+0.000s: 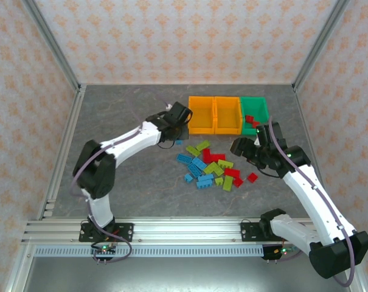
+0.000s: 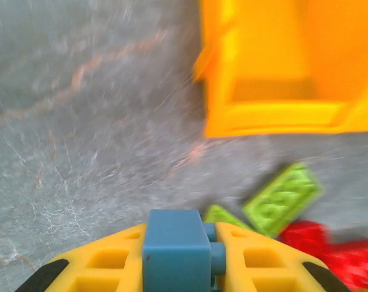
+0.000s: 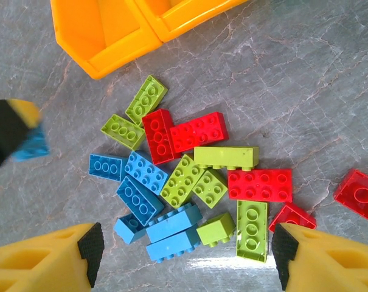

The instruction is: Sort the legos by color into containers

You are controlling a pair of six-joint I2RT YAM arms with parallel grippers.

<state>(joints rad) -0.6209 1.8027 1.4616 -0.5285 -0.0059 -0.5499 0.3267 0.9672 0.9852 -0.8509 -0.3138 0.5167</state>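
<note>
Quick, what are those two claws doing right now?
Left gripper: shut on a blue brick.
Right gripper: open, holding nothing.

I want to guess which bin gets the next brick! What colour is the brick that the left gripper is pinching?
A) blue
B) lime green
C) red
A: the left wrist view shows a blue brick clamped between the yellow fingers of the left gripper.
</note>
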